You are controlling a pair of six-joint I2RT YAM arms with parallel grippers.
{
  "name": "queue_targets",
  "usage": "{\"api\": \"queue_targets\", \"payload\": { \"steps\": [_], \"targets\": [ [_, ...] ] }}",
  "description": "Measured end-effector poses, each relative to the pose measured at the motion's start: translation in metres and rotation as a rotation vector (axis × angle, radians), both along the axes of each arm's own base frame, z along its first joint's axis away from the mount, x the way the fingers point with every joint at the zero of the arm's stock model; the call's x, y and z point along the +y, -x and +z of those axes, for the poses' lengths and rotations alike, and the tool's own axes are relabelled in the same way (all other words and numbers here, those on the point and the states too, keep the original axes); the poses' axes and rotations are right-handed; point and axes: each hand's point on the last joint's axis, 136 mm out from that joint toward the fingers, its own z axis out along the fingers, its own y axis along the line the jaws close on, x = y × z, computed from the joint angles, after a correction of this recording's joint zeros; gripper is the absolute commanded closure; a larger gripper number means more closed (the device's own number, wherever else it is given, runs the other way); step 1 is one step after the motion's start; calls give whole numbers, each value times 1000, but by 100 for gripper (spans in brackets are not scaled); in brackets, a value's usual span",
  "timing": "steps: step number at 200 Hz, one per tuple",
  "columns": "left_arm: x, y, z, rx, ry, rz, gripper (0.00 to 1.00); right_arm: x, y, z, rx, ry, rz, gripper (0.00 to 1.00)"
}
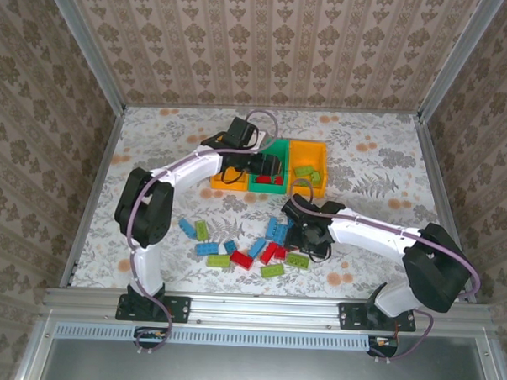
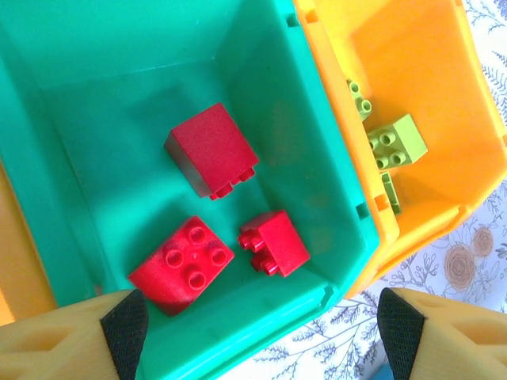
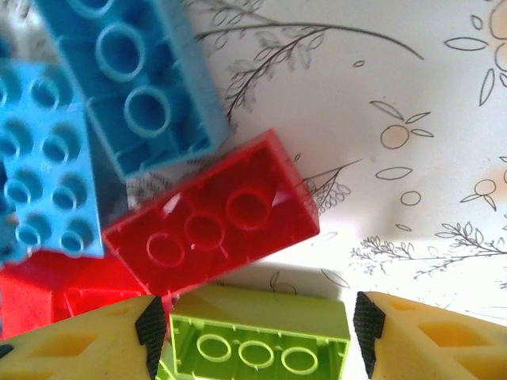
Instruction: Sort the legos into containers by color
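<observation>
A floral-printed surface [image 1: 372, 161] sits inside patterned wallpaper walls [image 1: 268, 48], with a metal rail [image 1: 265, 307] along the near edge. Three containers stand joined in a row toward the back: a left orange-yellow container [image 1: 224, 182], a green container [image 1: 281, 147] and a right orange-yellow container [image 1: 308, 150]. Loose legos [image 1: 234, 248] in red, blue and light green lie scattered on the surface nearer the arms, well apart from the row.

The left gripper [image 1: 267, 165] hangs over the green container, and the arm covers part of it from above. Its fingers [image 2: 127, 324] stand wide apart with nothing between them. The right gripper [image 1: 306, 234] is down at the right end of the loose pile. Its fingers [image 3: 150, 328] are parted on either side of a light green lego [image 3: 253, 348] lying underside up, with a thin gap at each side.

The left wrist view looks down at a slant past the left gripper [image 2: 261, 324] into the green container [image 2: 333, 158], where three red legos [image 2: 210, 150] lie. Beside it, the right orange-yellow container [image 2: 428, 71] holds light green legos [image 2: 396, 141]. The right wrist view, taken close over the right gripper [image 3: 257, 328], shows a red lego [image 3: 210, 226] just beyond the green one, also underside up. Two blue legos [image 3: 135, 71] crowd against it on the left.
</observation>
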Motion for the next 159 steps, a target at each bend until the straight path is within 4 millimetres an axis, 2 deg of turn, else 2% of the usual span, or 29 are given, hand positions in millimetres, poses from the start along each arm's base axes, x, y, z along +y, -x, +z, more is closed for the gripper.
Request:
{"api": "queue_targets", "payload": {
  "steps": [35,76,94,128,159],
  "targets": [
    [8,3,0,3,2,9,19,3,6,9,-36,68,279,20],
    [19,6,2,7,5,25,10,30,4,38,-147,157,692,19],
    [23,6,4,12,9,35,0,38,7,32,-141,190,833,19],
    [31,6,5,15,14,50,0,39,16,11,-67,233,1008,20],
    [46,9,7,19,15,76,0,36,19,12,-35,256,1122,24]
  ]
}}
